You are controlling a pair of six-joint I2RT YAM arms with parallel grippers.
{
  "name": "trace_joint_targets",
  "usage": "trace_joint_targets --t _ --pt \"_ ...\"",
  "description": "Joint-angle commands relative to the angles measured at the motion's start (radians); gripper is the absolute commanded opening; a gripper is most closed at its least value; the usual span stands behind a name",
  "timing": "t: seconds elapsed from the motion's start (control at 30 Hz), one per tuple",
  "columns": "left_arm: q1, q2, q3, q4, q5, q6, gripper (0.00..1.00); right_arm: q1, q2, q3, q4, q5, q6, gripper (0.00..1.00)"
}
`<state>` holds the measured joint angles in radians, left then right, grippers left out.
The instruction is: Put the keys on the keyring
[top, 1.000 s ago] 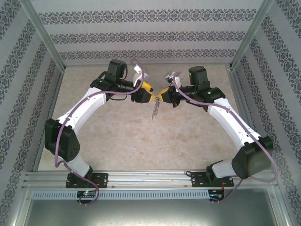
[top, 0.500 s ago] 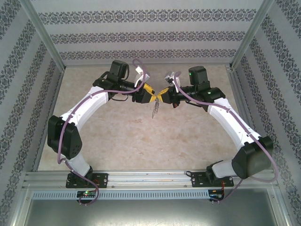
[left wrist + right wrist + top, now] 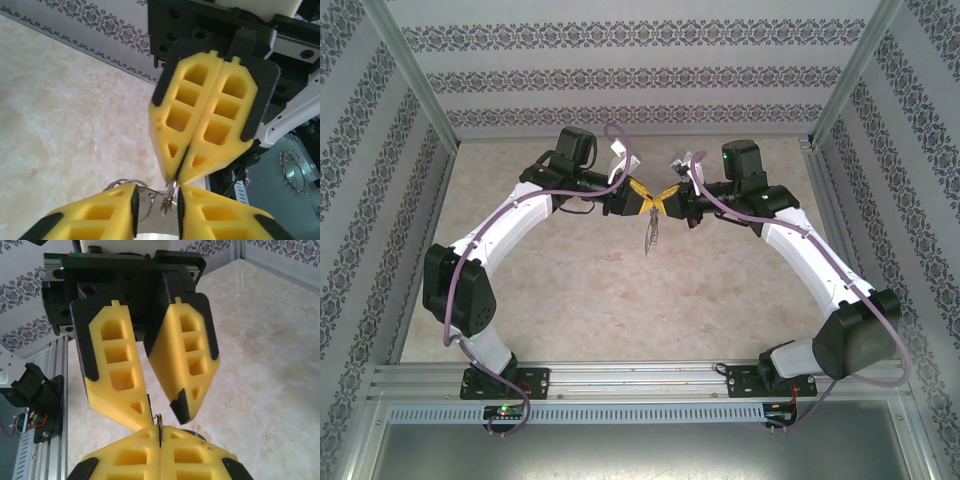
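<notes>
Both grippers meet tip to tip above the middle of the table. My right gripper (image 3: pixel 666 203) (image 3: pixel 160 439) is shut on a thin wire loop of the keyring (image 3: pixel 159 419), and the rest of the keyring (image 3: pixel 650 232) dangles below as a dark chain-like strand. My left gripper (image 3: pixel 646 200) (image 3: pixel 156 212) is open, one finger on each side of that metal loop (image 3: pixel 169 196). A flat silvery piece (image 3: pixel 152 222) lies in the gap between the left fingers; whether it is the key I cannot tell. No lilac key head shows.
The pale marble tabletop (image 3: pixel 620 290) lies below the dangling keyring. Patterned walls (image 3: pixel 630 75) and metal corner posts (image 3: pixel 415 75) close in the back and sides. An aluminium rail (image 3: pixel 640 380) runs along the near edge by the arm bases.
The left gripper has barely shifted, but its fingers have been closing. The right arm and the hanging keyring have barely moved.
</notes>
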<state>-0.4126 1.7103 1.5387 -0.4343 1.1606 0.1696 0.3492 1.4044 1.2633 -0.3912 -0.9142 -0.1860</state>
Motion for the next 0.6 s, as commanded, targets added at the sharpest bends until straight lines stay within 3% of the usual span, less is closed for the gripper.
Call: trace_joint_targets --t 0.0,0.3,0.4,0.47,0.57 --pt "-0.018 0.021 0.034 0.008 0.034 0.002 0.20 0.000 0.003 0.013 0.043 -0.040 0.005 0.00" --pt "-0.034 0.022 0.027 0.000 0.039 0.014 0.01 -0.004 0.000 0.001 0.073 -0.034 0.022 0.00" --pt "-0.037 0.021 0.017 0.011 0.024 0.011 0.00 -0.006 -0.005 -0.008 0.099 -0.034 0.043 0.00" --pt "-0.038 0.015 0.002 0.041 -0.003 -0.010 0.00 -0.018 -0.017 -0.022 0.129 -0.028 0.074 0.18" --pt "-0.038 -0.015 -0.056 0.153 -0.038 -0.070 0.00 -0.046 -0.059 -0.058 0.182 -0.020 0.125 0.33"
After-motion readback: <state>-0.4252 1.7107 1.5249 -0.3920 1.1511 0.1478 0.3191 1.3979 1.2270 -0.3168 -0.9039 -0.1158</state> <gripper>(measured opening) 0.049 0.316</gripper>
